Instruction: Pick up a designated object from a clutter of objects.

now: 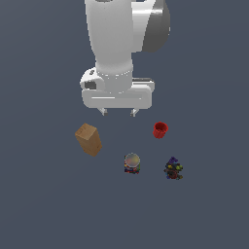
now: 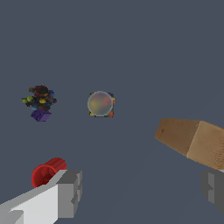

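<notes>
The designated object, a plain tan-brown block [image 1: 88, 139] [image 2: 194, 141], stands tilted on the grey floor at the exterior view's left. My gripper [image 1: 118, 112] [image 2: 142, 190] hangs open above the floor, higher than the clutter and to the block's right in the exterior view, holding nothing. In the wrist view one grey finger [image 2: 70, 192] overlaps the red cup, and the other finger [image 2: 214, 188] shows just under the block. The rest of the clutter: a small red cup [image 1: 160, 130] [image 2: 47, 172], a round grey-topped multicoloured item [image 1: 132, 163] [image 2: 100, 104], and a purple-hatted dark figurine [image 1: 173, 168] [image 2: 40, 103].
All the objects rest on a flat dark grey floor [image 1: 44, 204]. The white arm [image 1: 116, 44] rises from the gripper toward the top of the exterior view.
</notes>
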Motion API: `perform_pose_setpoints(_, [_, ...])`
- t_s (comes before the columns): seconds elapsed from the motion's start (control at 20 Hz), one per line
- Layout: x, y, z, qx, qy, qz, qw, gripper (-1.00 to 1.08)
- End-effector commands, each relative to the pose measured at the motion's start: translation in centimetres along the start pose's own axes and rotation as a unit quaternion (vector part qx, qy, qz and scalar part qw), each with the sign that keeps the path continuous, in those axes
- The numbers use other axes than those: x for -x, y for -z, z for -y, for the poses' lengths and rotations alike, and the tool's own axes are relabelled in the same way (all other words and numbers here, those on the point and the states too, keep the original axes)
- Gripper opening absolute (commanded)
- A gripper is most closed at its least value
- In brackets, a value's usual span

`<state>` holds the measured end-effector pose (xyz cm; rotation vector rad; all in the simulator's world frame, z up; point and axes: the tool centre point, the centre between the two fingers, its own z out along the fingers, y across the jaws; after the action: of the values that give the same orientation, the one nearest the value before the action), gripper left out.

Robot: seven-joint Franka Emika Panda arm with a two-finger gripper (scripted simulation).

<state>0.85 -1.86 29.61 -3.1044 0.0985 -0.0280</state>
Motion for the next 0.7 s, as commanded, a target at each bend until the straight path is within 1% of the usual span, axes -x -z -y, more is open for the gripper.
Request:
perform_pose_setpoints(0.0, [-0.2, -1.5, -2.3, 0.001, -0.031, 0.001, 0.9995, 1.00])
perform_pose_setpoints(0.15, [-0.3, -3.8, -5.8, 0.005, -0.081, 0.002, 0.9967, 1.00])
perform_pose_setpoints(0.35, [0.2, -6.8, -10.4, 0.011, -0.143, 0.003, 0.9896, 1.00])
perform_pose_setpoints(0.5, [0.6, -8.3, -12.8, 0.015, -0.176, 0.004, 0.9842, 1.00])
perform_pose_setpoints(0.65, [1.0, -9.3, -14.4, 0.018, -0.197, 0.004, 0.9802, 1.00])
